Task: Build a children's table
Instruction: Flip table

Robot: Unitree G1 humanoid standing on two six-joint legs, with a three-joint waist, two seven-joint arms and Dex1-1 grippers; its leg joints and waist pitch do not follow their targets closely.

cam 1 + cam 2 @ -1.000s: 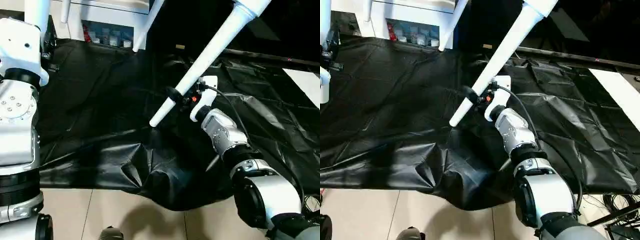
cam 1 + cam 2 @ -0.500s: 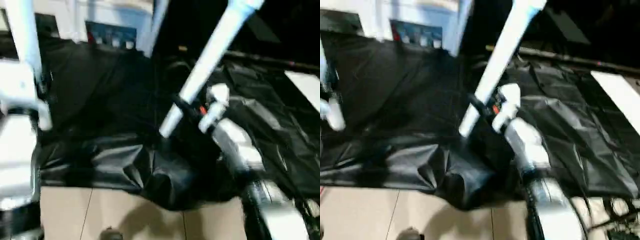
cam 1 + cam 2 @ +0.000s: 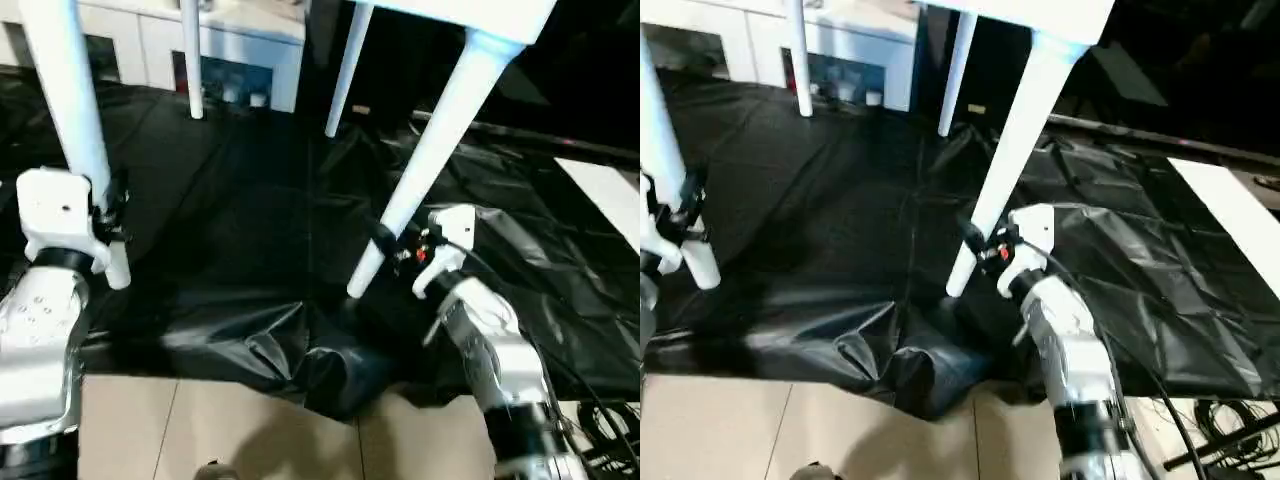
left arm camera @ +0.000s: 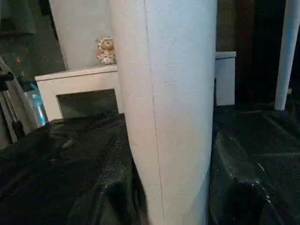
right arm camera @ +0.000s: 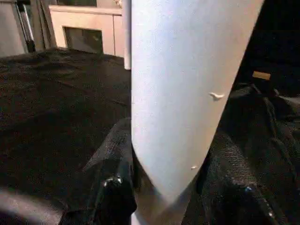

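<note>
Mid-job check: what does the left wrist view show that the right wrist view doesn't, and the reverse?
Left wrist view only: a small plush toy sitting on a low white cabinet, and another slim white table leg standing apart on the sheet. Right wrist view only: a small yellowish tag on the sheet and a raised nick on its leg. Both: a thick white tubular table leg close up, over crumpled black plastic sheeting.

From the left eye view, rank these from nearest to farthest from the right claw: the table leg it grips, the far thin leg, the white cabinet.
1. The gripped leg, held in the right claw near its foot.
2. The far thin leg, beyond it, toward the back.
3. The white cabinet, farthest, back left past the black sheet.
</note>
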